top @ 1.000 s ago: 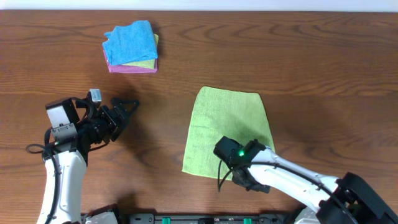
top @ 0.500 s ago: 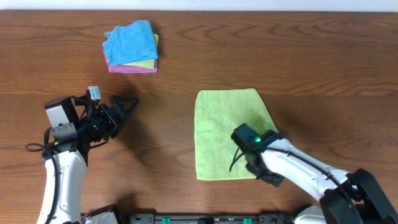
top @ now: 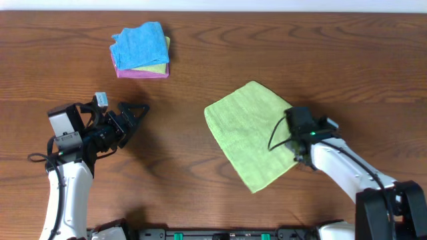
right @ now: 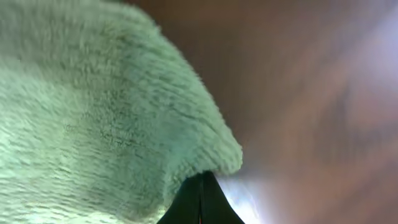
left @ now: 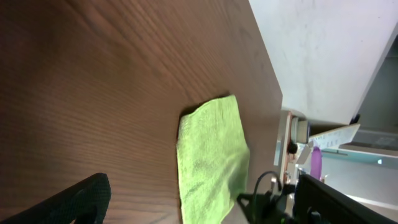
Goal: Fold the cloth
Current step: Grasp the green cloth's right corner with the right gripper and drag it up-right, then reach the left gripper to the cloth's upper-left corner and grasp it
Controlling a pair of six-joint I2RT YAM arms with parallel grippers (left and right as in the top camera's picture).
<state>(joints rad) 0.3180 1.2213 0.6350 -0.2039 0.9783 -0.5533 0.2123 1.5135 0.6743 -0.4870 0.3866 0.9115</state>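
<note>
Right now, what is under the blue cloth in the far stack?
Under the blue cloth lie a yellow-green cloth and, below it, a pink cloth on the table. Only their edges show; the rest is covered.

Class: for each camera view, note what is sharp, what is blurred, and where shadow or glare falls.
Overhead: sharp, evenly lit, soft shadow beside the left claw on the brown wooden table. Left wrist: tilted, lime-green fluffy cloth clear, near fingers dark. Right wrist: cloth fibres fairly clear, table behind blurred, pale glare beside the right claw.
</note>
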